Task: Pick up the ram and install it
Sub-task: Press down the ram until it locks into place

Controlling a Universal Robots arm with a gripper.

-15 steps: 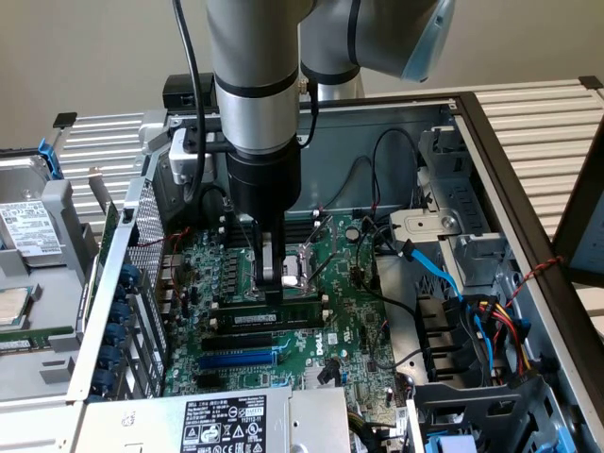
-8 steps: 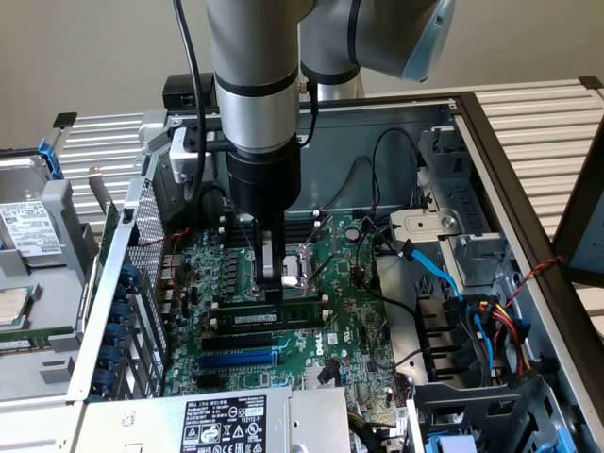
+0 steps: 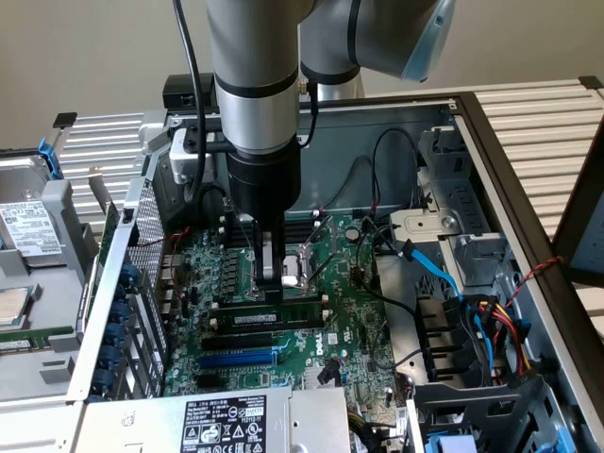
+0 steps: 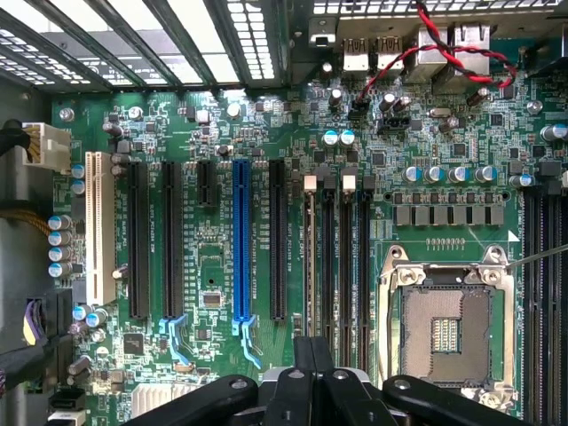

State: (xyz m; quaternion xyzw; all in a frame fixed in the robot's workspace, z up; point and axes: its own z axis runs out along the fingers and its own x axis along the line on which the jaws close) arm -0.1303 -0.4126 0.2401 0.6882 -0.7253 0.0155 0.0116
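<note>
Open computer case (image 3: pixel 491 142) with the motherboard (image 3: pixel 354 321) lying flat inside it. The robot arm (image 3: pixel 255 85) reaches straight down over the middle of the board; its gripper (image 3: pixel 272 276) has its two fingers drawn together, tips just above the memory slots and beside the empty CPU socket (image 3: pixel 304 264). The ram (image 3: pixel 269 319), a green stick with a white label strip, lies in a memory slot directly below the fingertips, between the socket and the blue expansion slot (image 3: pixel 238 359); whether the fingers touch it cannot be told. In the wrist view the closed gripper (image 4: pixel 312 355) hangs over the bank of memory slots (image 4: pixel 337 257), between the blue expansion slot (image 4: pixel 240 240) and the CPU socket (image 4: pixel 446 330).
</note>
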